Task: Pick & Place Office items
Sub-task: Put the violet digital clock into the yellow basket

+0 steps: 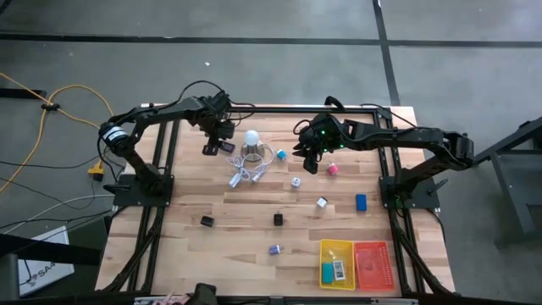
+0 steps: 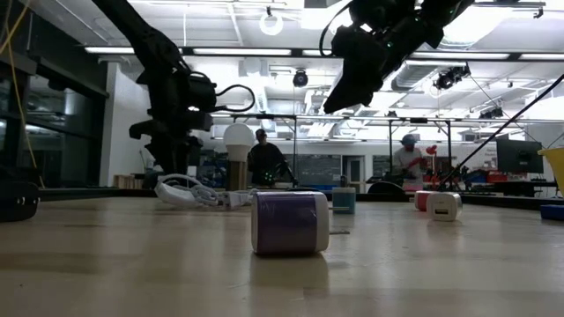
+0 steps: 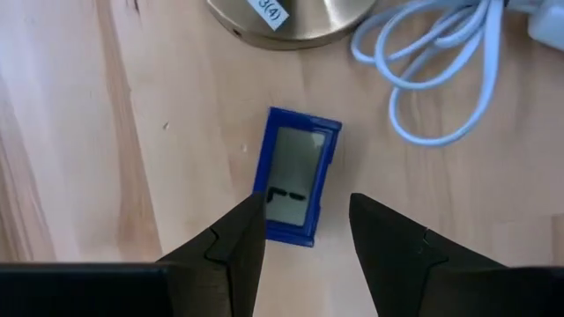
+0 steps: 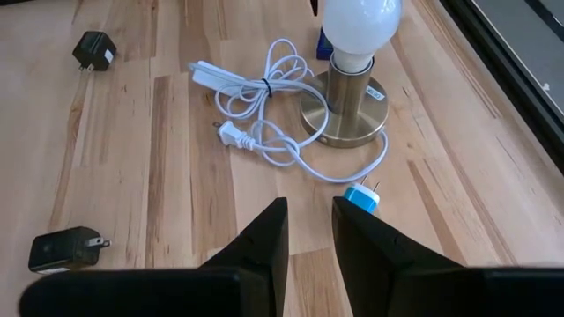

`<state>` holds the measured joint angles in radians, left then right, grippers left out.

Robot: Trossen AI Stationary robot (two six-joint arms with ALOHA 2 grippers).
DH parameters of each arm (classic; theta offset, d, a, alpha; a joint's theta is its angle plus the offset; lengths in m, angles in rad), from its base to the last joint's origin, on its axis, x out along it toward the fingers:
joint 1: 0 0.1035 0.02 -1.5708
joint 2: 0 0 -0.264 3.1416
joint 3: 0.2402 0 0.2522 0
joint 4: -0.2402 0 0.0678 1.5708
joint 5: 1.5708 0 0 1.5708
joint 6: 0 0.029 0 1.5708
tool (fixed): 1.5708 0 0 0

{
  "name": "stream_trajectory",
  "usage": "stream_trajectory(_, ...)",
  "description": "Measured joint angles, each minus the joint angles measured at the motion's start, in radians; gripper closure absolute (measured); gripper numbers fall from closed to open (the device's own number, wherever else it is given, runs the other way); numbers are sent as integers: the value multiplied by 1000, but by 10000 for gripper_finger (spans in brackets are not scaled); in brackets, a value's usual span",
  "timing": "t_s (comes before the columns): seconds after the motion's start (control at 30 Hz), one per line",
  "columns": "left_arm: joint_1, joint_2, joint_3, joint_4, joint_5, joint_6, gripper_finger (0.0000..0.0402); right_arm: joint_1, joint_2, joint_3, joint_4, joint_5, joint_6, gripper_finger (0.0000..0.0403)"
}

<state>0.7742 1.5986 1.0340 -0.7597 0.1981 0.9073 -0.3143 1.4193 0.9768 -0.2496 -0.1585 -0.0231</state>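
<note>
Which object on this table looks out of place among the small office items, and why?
The lamp, with its white bulb and brass base, stands near the table's far edge, its white cord loosely coiled beside it. It is far larger than the scattered small pieces. Nothing looks spilled or broken. The left end effector hangs open over a blue display device.

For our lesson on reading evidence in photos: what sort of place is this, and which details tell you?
Probably a robotics lab or workshop. Two dark robot arms are mounted at a wooden table, ceiling strip lights run over a large open room, and people stand at benches with equipment behind.
</note>
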Motion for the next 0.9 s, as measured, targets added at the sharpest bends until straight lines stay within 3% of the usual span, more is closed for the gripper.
stream_trajectory(0.27,3,2,0,5,34,5,241,0,0,0,0,0,0,325)
stream_trajectory(0.6,3,2,0,5,36,4,160,0,0,0,0,0,0,325)
stream_trajectory(0.9,-5,20,-1,24,-21,135,153,0,0,0,0,0,0,325)
